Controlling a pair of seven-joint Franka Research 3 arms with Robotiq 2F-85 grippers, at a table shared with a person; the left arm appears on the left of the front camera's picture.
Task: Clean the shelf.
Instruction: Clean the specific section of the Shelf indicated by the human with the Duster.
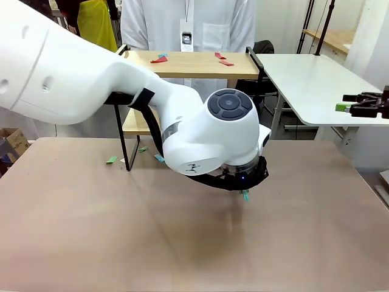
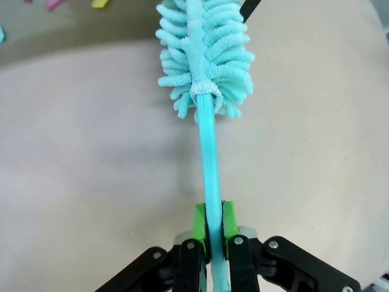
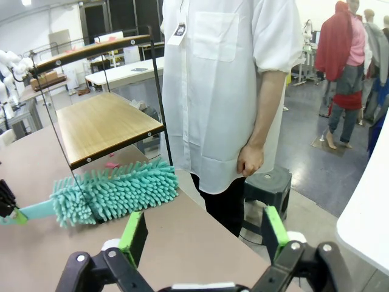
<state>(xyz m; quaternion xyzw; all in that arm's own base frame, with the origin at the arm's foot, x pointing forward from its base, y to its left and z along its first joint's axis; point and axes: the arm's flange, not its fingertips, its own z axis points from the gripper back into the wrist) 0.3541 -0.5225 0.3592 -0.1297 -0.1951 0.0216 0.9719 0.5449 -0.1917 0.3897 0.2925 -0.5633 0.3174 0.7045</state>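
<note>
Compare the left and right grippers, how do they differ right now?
The left gripper is shut on the duster; the right gripper is open and empty. The left gripper points at the table; the right gripper faces the person. Both are black with green pads.

A lab hall (open-plan): rows of white tables (image 1: 316,79), grey floor (image 3: 304,152).

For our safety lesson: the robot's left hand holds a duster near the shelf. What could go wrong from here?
The left hand pinches the duster by its thin handle alone, so the head may twist when pressed on the shelf. Swept scraps could fly at the person standing just behind.
</note>
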